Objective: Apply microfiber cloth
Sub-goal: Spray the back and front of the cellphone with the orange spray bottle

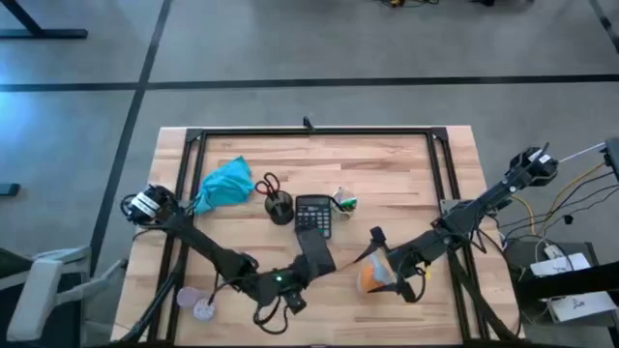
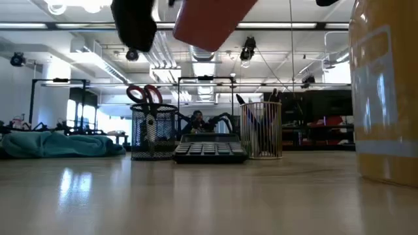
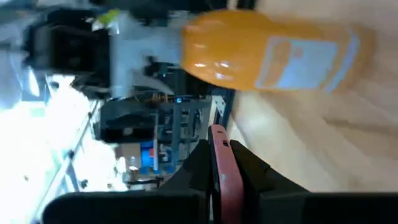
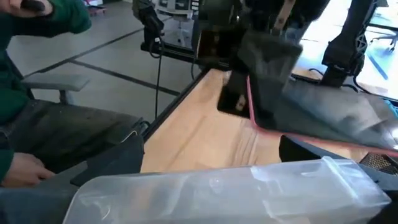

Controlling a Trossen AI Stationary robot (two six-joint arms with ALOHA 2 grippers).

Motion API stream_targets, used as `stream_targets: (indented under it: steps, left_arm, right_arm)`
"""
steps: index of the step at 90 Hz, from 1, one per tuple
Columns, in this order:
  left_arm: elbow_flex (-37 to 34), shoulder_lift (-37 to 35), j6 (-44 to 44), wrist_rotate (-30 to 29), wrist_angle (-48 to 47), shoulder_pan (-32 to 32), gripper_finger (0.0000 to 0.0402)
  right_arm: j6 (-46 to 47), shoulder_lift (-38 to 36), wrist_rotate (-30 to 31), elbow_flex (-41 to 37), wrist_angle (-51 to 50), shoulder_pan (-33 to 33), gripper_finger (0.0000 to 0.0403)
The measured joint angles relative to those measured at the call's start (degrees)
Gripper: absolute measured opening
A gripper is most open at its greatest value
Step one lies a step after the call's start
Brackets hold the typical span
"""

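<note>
While the bunched turquoise-blue microfiber cloth [image 1: 224, 186] lies untouched at the table's rear left, the left gripper [image 1: 315, 253] is clenched on a flat red-edged slab [image 3: 219, 171] mid-table. Right gripper [image 1: 380, 254] sits at the orange plastic spray bottle [image 1: 372, 278]; I cannot tell its grip. Judgement: wiping not begun; next, a freed claw must reach the cloth.

A light wooden worktop [image 1: 387, 169] stands on a grey concrete floor [image 1: 290, 58] crossed by dark lines. Behind, long ceiling lights [image 2: 85, 26] glow over an open workshop with bright windows [image 2: 19, 98].
</note>
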Motion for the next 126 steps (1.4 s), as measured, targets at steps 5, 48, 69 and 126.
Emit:
stream_targets:
  steps: [5,48,69,126]
  left_arm:
    - [0.0,1.3,6.2,-0.4,0.0,-0.1,0.0012]
    - [1.2,6.8,18.5,-2.0,-3.3,4.0,0.0012]
    - [5.8,6.8,12.4,-5.0,-11.5,4.2,0.0012]
    - [9.8,7.5,30.3,-0.2,-10.6,9.6,0.0012]
  right_arm:
    - [0.0,0.0,0.0,0.0,0.0,0.0,0.0355]
    - [0.0,0.0,0.0,0.0,0.0,0.0,0.0355]
    - [0.4,0.0,0.0,0.0,0.0,0.0,0.0355]
    - [-4.0,0.0,-15.3,0.0,-1.3,0.1,0.0355]
